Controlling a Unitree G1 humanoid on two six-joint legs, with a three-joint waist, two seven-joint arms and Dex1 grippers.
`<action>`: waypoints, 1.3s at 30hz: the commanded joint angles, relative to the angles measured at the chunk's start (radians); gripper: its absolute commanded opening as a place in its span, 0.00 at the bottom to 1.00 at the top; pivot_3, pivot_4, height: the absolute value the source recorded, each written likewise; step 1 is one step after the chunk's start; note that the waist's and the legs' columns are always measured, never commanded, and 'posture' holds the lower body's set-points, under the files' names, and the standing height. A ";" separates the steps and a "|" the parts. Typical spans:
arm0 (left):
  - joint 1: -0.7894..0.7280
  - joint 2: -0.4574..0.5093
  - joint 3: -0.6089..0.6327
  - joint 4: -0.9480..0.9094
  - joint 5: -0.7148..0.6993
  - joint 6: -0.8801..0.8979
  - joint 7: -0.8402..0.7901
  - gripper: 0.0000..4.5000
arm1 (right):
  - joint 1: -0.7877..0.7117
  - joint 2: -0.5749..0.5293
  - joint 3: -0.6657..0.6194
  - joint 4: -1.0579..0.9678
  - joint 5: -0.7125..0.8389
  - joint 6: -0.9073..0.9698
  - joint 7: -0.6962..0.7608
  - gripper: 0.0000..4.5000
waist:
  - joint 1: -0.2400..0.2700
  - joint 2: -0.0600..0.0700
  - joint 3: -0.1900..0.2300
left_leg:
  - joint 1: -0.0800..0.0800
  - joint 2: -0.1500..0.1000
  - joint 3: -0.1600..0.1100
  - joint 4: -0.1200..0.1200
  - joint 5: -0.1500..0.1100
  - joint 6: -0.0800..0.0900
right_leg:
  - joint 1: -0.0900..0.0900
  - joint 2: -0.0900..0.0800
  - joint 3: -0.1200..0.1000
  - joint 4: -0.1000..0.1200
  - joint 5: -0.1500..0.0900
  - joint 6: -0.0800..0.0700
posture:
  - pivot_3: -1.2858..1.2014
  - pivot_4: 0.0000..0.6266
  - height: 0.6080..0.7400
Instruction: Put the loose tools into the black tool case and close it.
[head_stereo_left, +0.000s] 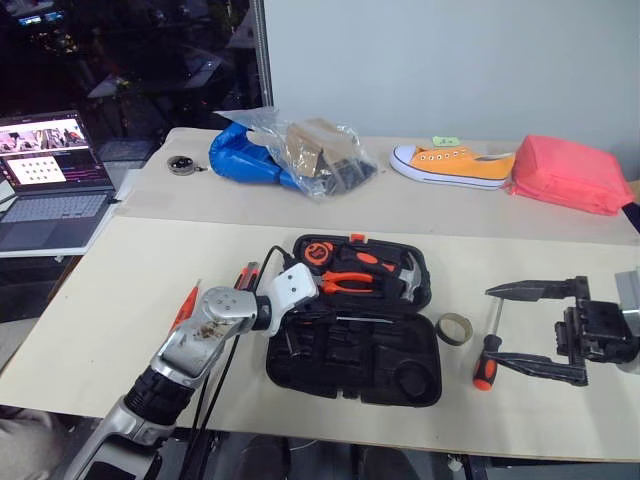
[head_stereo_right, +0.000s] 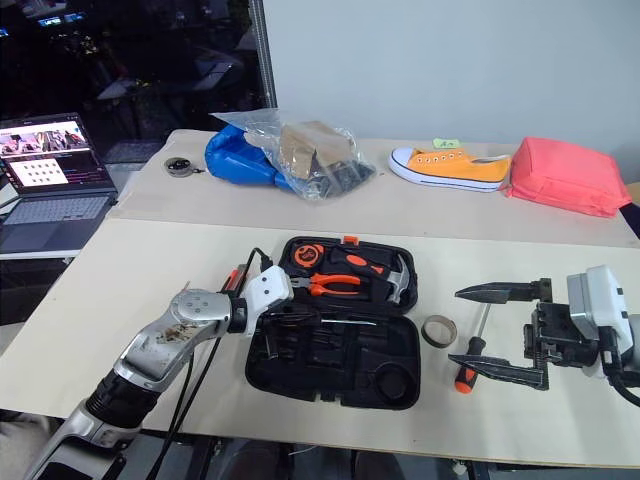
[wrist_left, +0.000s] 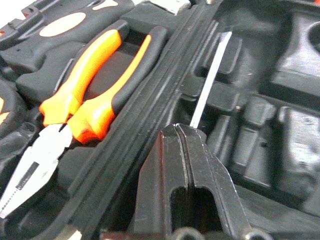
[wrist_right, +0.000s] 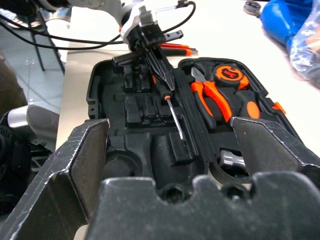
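The black tool case (head_stereo_left: 425, 392) lies open in the middle of the table, with pliers (head_stereo_left: 350, 283), a hammer (head_stereo_left: 408, 276) and a tape measure (head_stereo_left: 318, 251) in its far half. My left gripper (wrist_left: 183, 131) is shut over the near half. An orange-and-black screwdriver (wrist_right: 164, 91) lies just past its tips, its steel shaft (wrist_left: 210, 80) pointing across the slots. Another orange-and-black screwdriver (head_stereo_left: 485, 368) lies on the table right of the case, below the fingers of my open right gripper (head_stereo_left: 494, 325). A slim red screwdriver (head_stereo_left: 185, 305) and the utility knife (head_stereo_left: 247, 275) lie left of the case.
A small roll of tape (head_stereo_left: 453, 328) sits beside the case's right edge. At the back stand a clear bag (head_stereo_left: 320, 150) against a blue object (head_stereo_left: 238, 155), a yellow shoe (head_stereo_left: 452, 164) and a pink pouch (head_stereo_left: 570, 173). A laptop (head_stereo_left: 50, 170) is off to the left.
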 joint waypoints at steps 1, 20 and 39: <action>0.033 0.019 -0.083 0.056 0.061 -0.006 -0.030 0.00 | 0.006 -0.018 -0.049 -0.035 0.022 0.019 -0.009 1.00 | 0.000 0.001 -0.003 | 0.000 0.000 0.000 0.000 0.000 0.000 | 0.000 0.000 0.000 0.000 0.000 0.000 | 0.52 0.24 1.00; -0.071 0.149 0.351 -0.259 -0.571 0.240 -0.267 0.58 | 0.285 0.107 -0.226 -0.442 0.004 0.814 -0.788 1.00 | -0.002 0.007 -0.008 | -0.003 0.000 0.000 -0.001 0.000 0.000 | -0.002 -0.002 -0.001 -0.001 -0.004 0.007 | 0.52 0.24 1.00; -0.268 0.219 0.260 -0.329 -0.622 0.333 -0.306 0.90 | -0.133 0.142 0.133 -0.297 -0.017 1.361 -1.217 0.46 | -0.001 0.002 -0.004 | -0.010 -0.003 -0.001 -0.002 -0.002 0.003 | -0.005 0.001 0.003 -0.004 -0.004 0.004 | 0.52 0.24 1.00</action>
